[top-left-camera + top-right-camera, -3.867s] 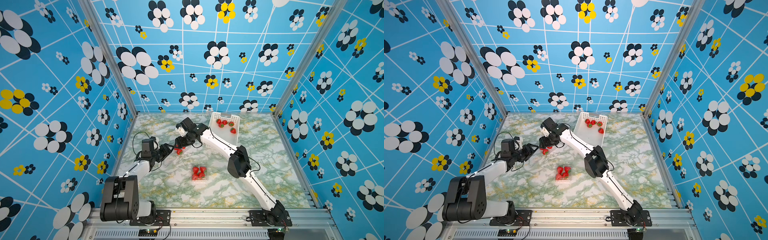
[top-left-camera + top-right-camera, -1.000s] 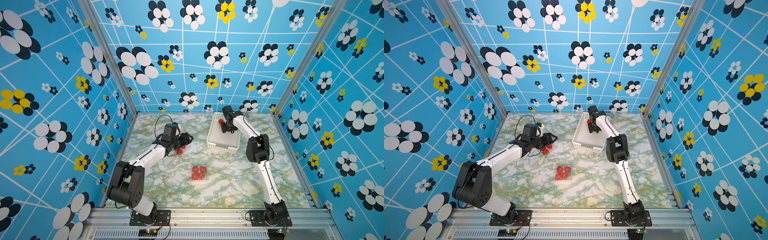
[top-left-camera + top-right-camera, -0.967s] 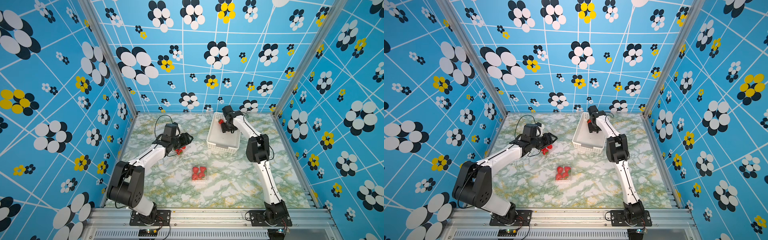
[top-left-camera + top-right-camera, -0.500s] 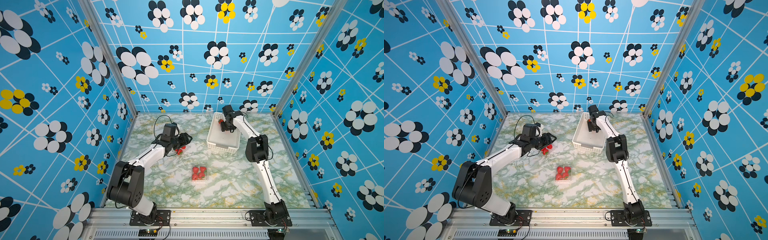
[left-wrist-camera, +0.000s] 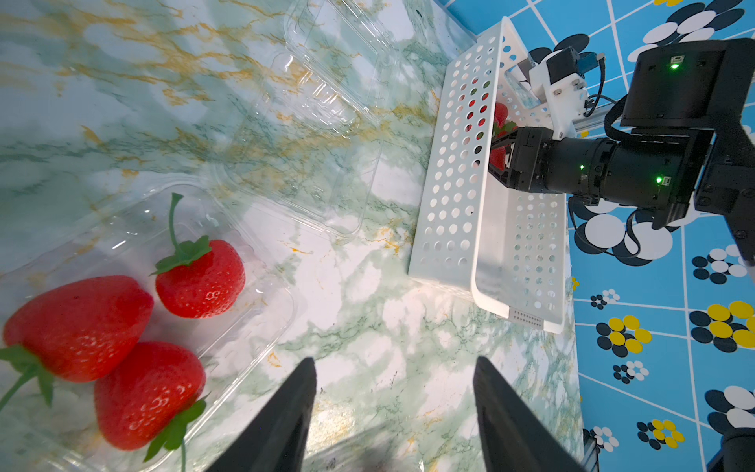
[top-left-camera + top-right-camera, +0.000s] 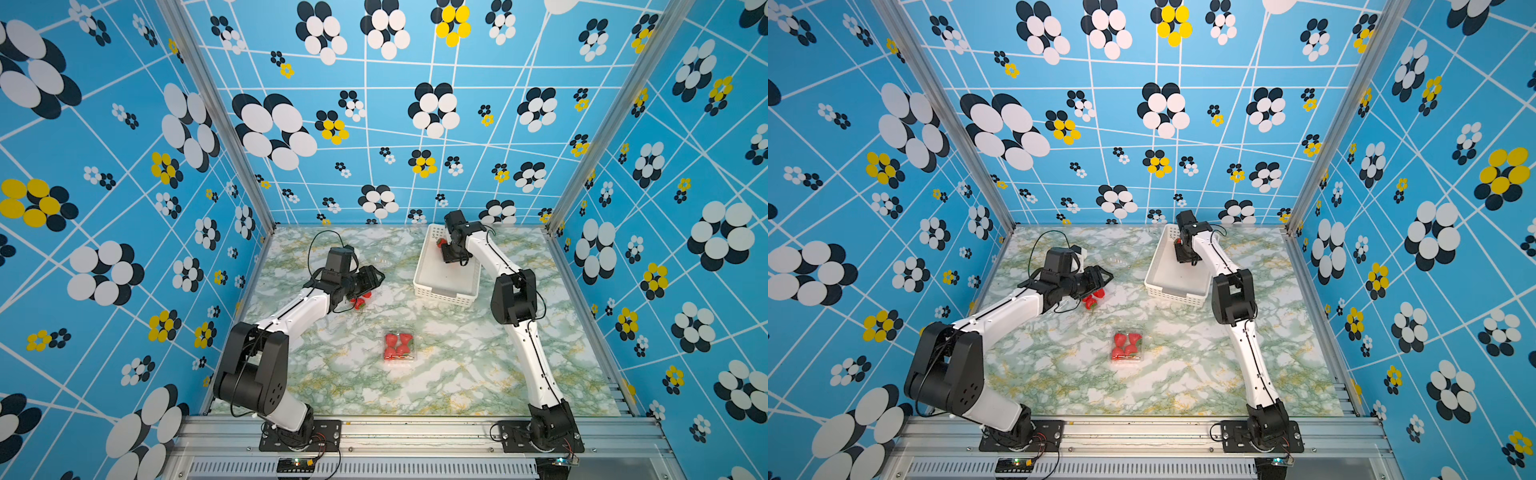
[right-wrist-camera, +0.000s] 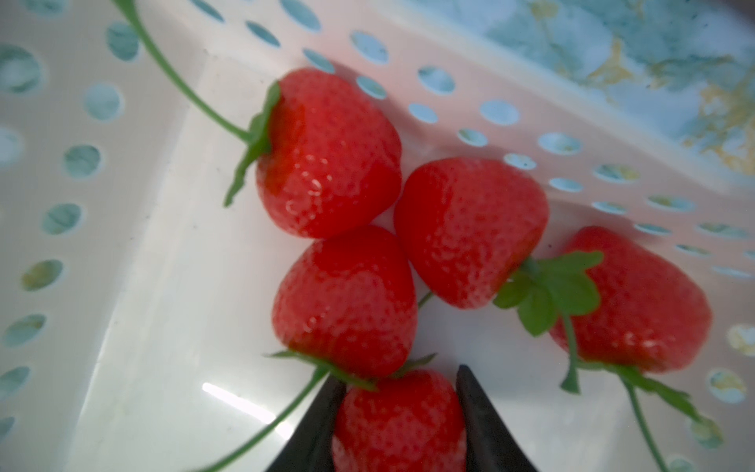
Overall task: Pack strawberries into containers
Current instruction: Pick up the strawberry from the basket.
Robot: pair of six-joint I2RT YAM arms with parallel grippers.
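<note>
In the far-right basket [image 6: 442, 293] the right gripper [image 7: 400, 374] has just closed onto a strawberry [image 7: 398, 421], ready to lift it, while the left gripper [image 5: 394, 361] hangs open beside the three-berry container [image 5: 269, 294] at left.

A basket [image 6: 444, 293] is placed far right on the worktop [image 6: 457, 374]. Five strawberries [image 7: 343, 302] are gathered at its far end, one between the jaws of the right end effector [image 7: 399, 374]. A filled container [image 6: 400, 346] is set centrally in front. At left, three more are held in a container [image 5: 269, 286], with an empty container [image 5: 310, 163] behind.
</note>
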